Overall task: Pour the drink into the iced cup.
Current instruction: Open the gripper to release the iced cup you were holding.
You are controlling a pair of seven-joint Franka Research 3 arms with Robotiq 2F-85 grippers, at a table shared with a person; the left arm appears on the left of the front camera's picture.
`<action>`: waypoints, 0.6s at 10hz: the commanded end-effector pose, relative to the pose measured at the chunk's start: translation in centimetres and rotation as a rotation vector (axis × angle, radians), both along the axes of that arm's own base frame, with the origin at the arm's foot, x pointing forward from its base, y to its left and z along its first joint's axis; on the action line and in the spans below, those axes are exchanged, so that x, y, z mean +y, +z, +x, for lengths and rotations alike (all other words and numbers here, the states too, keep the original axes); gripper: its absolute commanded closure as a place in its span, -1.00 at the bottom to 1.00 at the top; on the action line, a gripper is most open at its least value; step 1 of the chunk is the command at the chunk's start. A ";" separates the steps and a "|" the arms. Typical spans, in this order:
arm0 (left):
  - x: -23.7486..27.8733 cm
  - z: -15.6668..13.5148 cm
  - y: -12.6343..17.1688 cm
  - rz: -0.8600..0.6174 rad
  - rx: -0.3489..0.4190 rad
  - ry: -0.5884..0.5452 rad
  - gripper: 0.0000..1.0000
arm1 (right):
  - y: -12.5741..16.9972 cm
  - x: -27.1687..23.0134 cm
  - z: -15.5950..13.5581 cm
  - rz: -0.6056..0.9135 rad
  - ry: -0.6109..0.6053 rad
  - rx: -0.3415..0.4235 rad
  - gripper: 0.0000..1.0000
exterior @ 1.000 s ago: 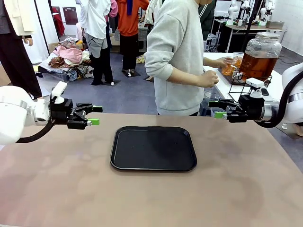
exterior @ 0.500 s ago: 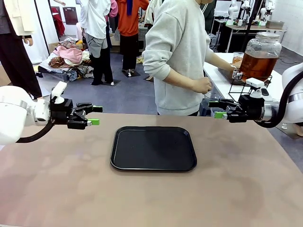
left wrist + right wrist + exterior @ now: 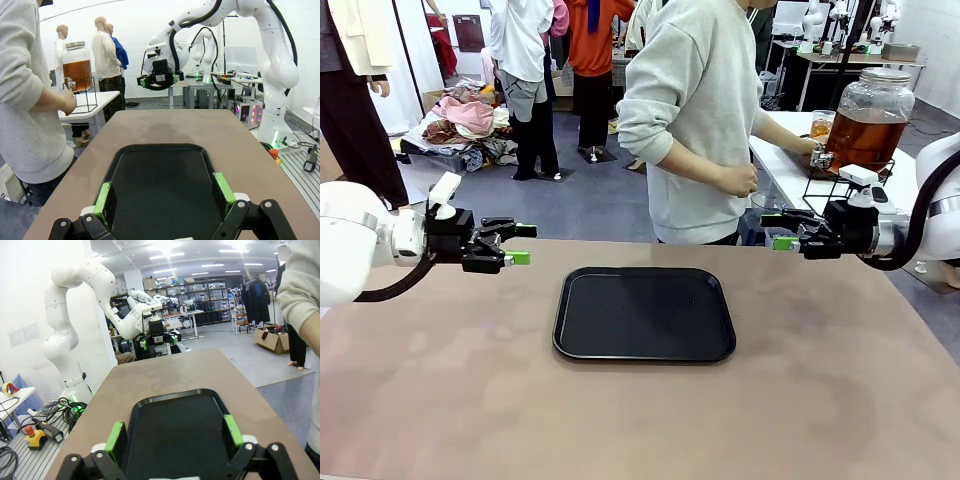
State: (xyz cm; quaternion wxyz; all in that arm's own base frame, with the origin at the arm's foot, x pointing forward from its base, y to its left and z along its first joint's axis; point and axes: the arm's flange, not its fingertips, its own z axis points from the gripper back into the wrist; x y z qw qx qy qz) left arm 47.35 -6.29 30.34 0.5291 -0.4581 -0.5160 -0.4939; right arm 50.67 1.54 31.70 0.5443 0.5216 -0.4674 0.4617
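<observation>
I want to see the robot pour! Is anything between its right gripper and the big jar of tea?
Nothing solid blocks it. The right gripper hangs open over the table edge, and the jar of tea sits on a wire stand on a separate side table, where the person's hand is busy.

A brown table (image 3: 440,400) stands on a grey floor (image 3: 590,195). A clothes pile (image 3: 465,120) lies far back. White walls (image 3: 150,20), ceiling strip lights (image 3: 220,265), shelves (image 3: 200,292) and a cardboard box (image 3: 272,340) surround it.
</observation>
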 end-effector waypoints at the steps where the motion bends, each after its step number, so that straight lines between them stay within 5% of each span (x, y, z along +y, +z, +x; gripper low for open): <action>1: -0.1 0.0 0.2 -0.007 -0.002 -0.004 -1.00 | 0.4 0.0 0.1 -0.007 -0.004 0.010 -1.00; 6: -0.1 0.0 0.2 -0.007 -0.002 -0.004 -1.00 | 0.4 0.0 0.1 -0.007 -0.004 0.010 -1.00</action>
